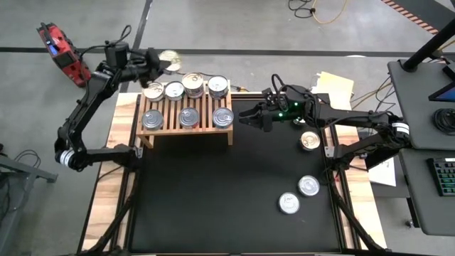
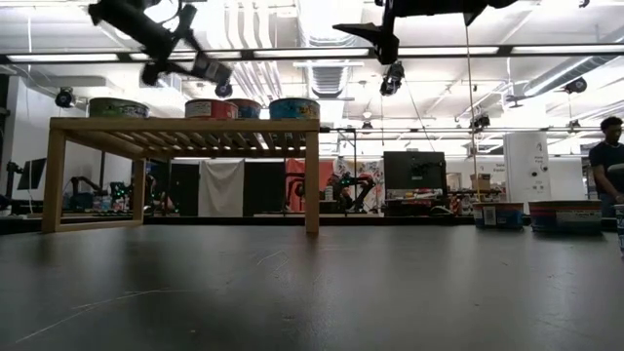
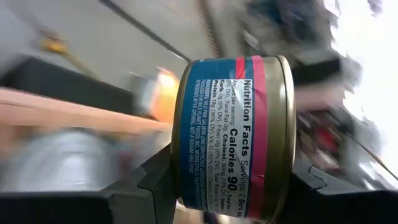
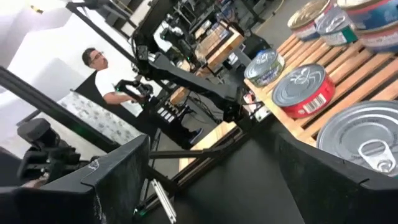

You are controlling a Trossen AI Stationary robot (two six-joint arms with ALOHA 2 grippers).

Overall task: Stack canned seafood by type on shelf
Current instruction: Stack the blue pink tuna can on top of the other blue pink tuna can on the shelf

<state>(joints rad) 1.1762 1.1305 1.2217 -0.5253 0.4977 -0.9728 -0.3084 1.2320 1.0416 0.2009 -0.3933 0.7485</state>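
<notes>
The left gripper [image 3: 233,199] was raised, its fingers clamped on a blue-and-red-labelled round metal tin [image 3: 233,134]; beneath them sat the slatted light-wood shelf [image 1: 186,126]. The right gripper [image 1: 242,117] reached level, fingers spread wide and empty beside the shelf.

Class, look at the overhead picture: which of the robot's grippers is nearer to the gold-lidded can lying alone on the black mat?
Right. The right gripper hovers beside the shelf, near the gold-lidded can; the left gripper, shut on a blue-labelled can, is behind the shelf.

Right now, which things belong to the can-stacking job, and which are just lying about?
Job: low light-wood slatted shelf; round metal tins on it; blue-labelled tin in left gripper; four loose tins.
Lying about: yellow papers; black keyboard.
</notes>
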